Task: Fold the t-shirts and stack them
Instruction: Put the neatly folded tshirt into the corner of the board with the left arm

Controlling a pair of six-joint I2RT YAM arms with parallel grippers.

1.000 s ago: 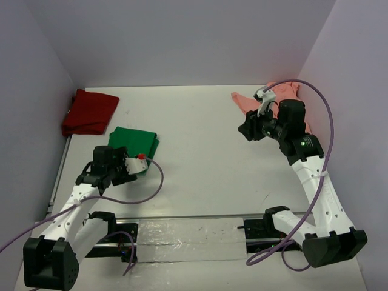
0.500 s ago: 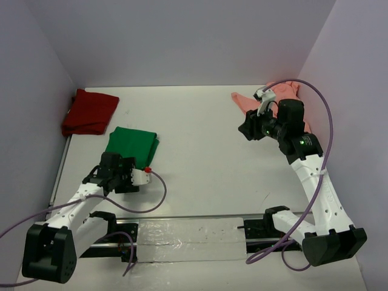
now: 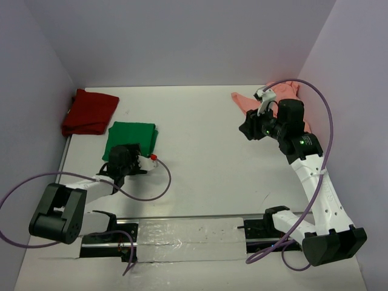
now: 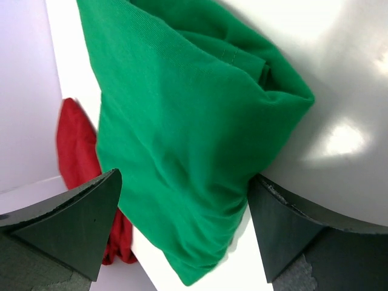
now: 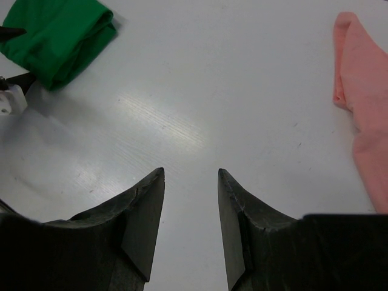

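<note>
From above, the green t-shirt (image 3: 130, 140) lies folded at centre left of the worktop (image 3: 200, 151), the dark red t-shirt (image 3: 90, 112) at upper left and the salmon-pink t-shirt (image 3: 284, 92) at upper right. In the left wrist view, the left jaws stand spread wide astride the green one's edge. In the right wrist view, the right jaws are parted and hold nothing.

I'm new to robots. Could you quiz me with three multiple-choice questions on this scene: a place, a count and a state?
1. Where does the salmon-pink t-shirt lie?
A) the table's far right
B) its near-left corner
C) between the arm bases

2. How many t-shirts are there?
A) two
B) three
C) five

3. The right gripper is:
A) clamped on cloth
B) open, holding nothing
C) out of sight

Answers:
1. A: the top view shows it crumpled at the far right.
2. B: there is a dark red t-shirt, a green t-shirt and the pink one.
3. B: its jaws stand apart over bare table.
</note>
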